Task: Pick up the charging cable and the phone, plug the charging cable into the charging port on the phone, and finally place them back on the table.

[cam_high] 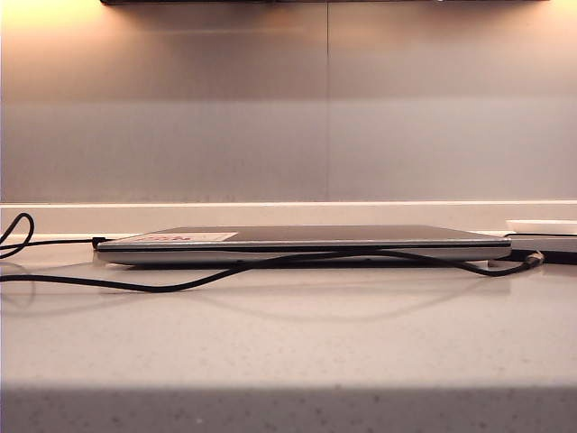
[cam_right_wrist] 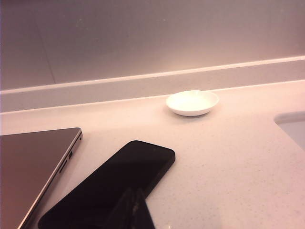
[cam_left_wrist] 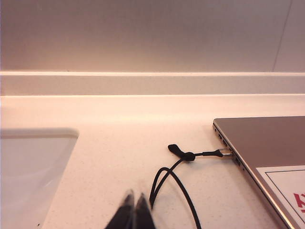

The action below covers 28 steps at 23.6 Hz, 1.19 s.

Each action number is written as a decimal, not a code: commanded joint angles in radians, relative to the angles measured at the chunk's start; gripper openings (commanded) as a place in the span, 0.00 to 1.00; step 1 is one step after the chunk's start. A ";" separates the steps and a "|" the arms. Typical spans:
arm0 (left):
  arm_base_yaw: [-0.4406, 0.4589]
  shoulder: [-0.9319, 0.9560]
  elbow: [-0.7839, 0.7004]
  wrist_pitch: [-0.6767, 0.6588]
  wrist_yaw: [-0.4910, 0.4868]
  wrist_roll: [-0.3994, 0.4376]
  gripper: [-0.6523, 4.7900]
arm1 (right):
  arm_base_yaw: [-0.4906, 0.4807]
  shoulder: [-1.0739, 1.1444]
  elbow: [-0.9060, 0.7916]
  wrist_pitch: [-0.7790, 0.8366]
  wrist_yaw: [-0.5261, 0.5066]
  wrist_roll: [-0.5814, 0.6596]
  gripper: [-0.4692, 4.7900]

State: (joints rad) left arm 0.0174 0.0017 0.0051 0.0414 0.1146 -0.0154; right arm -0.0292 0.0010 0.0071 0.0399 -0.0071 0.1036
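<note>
Plainly, each closed, empty end effector faces its own target: right [cam_right_wrist: 136, 202] just behind the phone [cam_right_wrist: 114, 188], lying diagonally on the tabletop [cam_right_wrist: 224, 162]; left [cam_left_wrist: 133, 210] beside the cable [cam_left_wrist: 178, 183].

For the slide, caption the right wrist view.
Shut right hand above the black phone lying flat between laptop and white dish.

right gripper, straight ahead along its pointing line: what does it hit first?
Probably the wall: the right gripper, shut, hangs above the phone and points nearly level over it. Beyond lies bare table. Height above the phone is unclear.
</note>
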 commanded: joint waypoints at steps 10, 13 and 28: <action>-0.001 0.000 0.004 0.013 0.002 0.004 0.11 | 0.029 -0.002 0.000 0.024 0.015 -0.003 0.08; -0.001 0.000 0.004 0.013 0.002 0.004 0.11 | 0.037 -0.002 0.000 0.024 0.038 -0.003 0.08; -0.001 0.000 0.004 0.013 0.002 0.004 0.11 | 0.036 -0.002 0.001 0.007 0.031 -0.003 0.08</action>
State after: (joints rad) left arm 0.0174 0.0017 0.0051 0.0414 0.1146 -0.0154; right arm 0.0063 0.0010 0.0071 0.0311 0.0246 0.1032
